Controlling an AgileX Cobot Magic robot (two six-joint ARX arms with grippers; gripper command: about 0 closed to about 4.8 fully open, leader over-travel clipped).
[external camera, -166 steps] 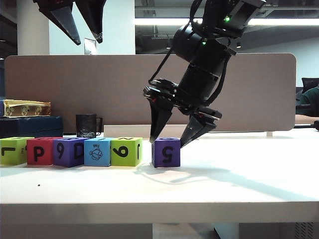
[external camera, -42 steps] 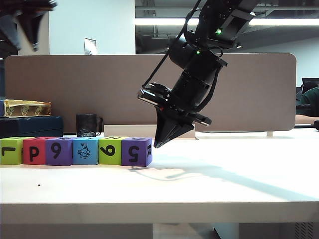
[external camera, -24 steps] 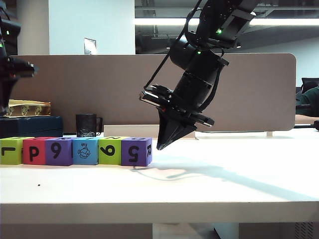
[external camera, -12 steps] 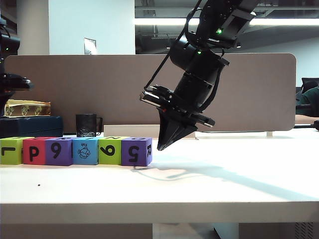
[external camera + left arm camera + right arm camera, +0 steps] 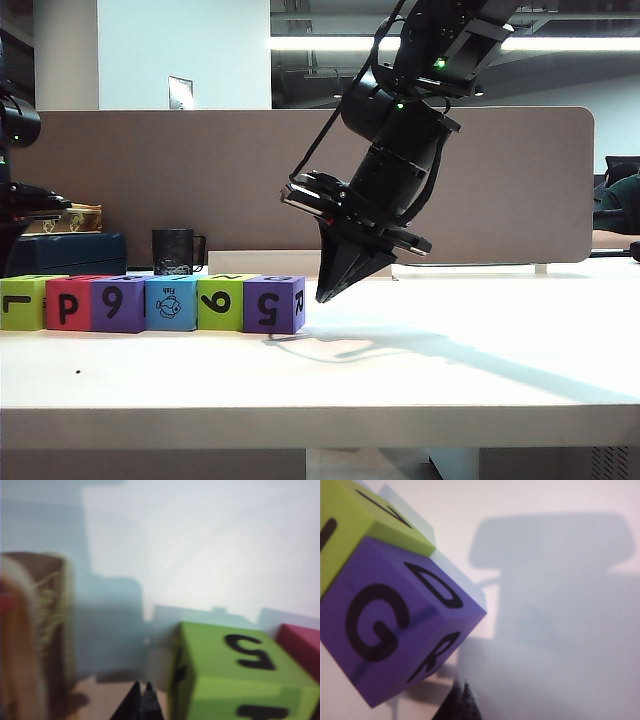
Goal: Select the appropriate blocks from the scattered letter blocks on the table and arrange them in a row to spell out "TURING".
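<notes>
Purple, green, blue and red letter blocks (image 5: 150,303) sit touching in one row on the white table (image 5: 450,350), so the word can be read. The right gripper (image 5: 322,295) hangs just beside the row's end, fingers shut and empty. The left gripper (image 5: 141,703), also shut, hovers by the far green block (image 5: 235,675), maybe to nudge it straight.

Showing as glossy black throughout: right arm (image 5: 400,130) built of bulky rounded segments, glowing green indicator lights in the frame's upper centre, looping thin black cables, tapering into right gripper (image 5: 325,292) with wedge-shaped pointed fingers; left gripper (image 5: 141,702) likewise black, pointed.
</notes>
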